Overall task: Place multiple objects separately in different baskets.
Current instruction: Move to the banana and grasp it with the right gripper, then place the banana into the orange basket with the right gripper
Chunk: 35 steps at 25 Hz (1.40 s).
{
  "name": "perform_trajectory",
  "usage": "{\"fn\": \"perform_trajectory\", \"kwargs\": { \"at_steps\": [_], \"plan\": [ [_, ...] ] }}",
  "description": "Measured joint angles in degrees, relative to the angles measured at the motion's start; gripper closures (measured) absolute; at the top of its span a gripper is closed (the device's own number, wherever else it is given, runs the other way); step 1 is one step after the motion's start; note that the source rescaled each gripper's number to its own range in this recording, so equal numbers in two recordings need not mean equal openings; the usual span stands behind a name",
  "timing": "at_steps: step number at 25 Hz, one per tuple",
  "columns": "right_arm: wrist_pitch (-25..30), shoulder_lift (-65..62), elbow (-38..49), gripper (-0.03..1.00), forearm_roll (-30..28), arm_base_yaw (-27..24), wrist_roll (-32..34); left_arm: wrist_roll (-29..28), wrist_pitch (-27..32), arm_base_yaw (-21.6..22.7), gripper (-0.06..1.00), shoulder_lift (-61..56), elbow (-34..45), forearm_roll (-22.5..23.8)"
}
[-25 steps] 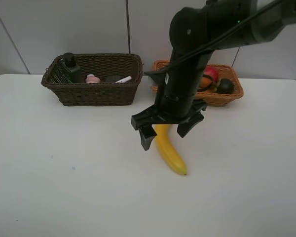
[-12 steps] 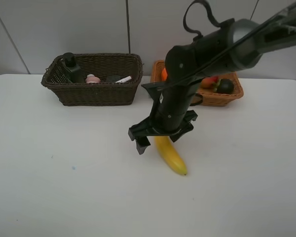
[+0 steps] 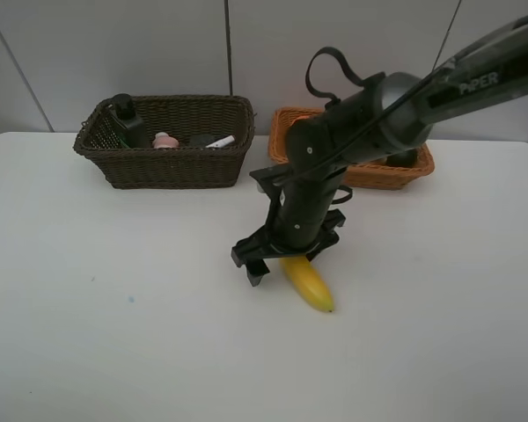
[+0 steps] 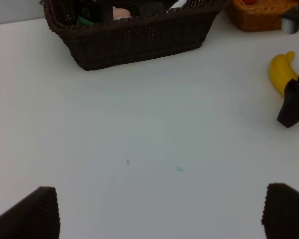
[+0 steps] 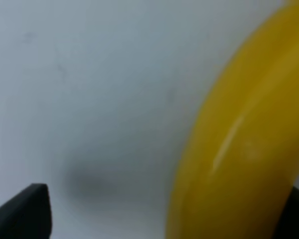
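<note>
The table (image 3: 88,352) fills the lower frame of the high view. The right arm (image 3: 370,114) reaches from upper right to centre. The dark basket (image 3: 172,163) sits upper left, holding the bottle (image 3: 123,114), pink bottle (image 3: 165,140) and marker (image 3: 221,141). The orange basket (image 3: 383,173) sits upper right, mostly hidden. The right gripper (image 3: 286,264) is spread around the banana (image 3: 308,283) at centre. The left gripper (image 4: 159,214) is spread, holding nothing.

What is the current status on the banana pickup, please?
Right gripper open, fingers straddling banana on table. Left gripper open, idle. Nothing blocking.
</note>
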Motion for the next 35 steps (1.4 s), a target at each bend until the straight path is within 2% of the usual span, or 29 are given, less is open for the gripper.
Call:
{"fn": "perform_trajectory", "kwargs": {
  "at_steps": [1, 2, 6, 13, 17, 21, 27, 31, 35],
  "plan": [
    [0.0, 0.0, 0.0, 0.19, -0.4, 0.0, 0.0, 0.0, 0.0, 0.0, -0.06, 0.0, 0.0, 0.0],
    [0.0, 0.0, 0.0, 0.32, -0.4, 0.0, 0.0, 0.0, 0.0, 0.0, -0.06, 0.0, 0.0, 0.0],
    [0.4, 0.0, 0.0, 0.95, -0.8, 0.0, 0.0, 0.0, 0.0, 0.0, -0.06, 0.0, 0.0, 0.0],
    [0.7, -0.1, 0.0, 0.97, -2.6, 0.0, 0.0, 0.0, 0.0, 0.0, -0.06, 0.0, 0.0, 0.0],
    [3.9, -3.1, -0.3, 0.97, -5.6, 0.0, 0.0, 0.0, 0.0, 0.0, -0.06, 0.0, 0.0, 0.0],
    [8.2, -9.2, -4.1, 0.97, -7.6, -1.2, 0.0, 0.0, 0.0, 0.0, -0.06, 0.0, 0.0, 0.0],
    [11.1, -11.9, -14.4, 0.97, -8.2, -10.1, -3.8, 0.0, 0.0, 0.0, -0.06, 0.0, 0.0, 0.0],
    [10.5, -6.6, -23.7, 0.97, -8.2, -17.6, -6.4, 0.0, 0.0, 0.0, -0.06, 0.0, 0.0, 0.0],
    [11.1, 1.6, -33.5, 0.97, -8.2, -22.6, -7.4, 0.0, 0.0, 0.0, -0.06, 0.0, 0.0, 0.0]
  ]
}}
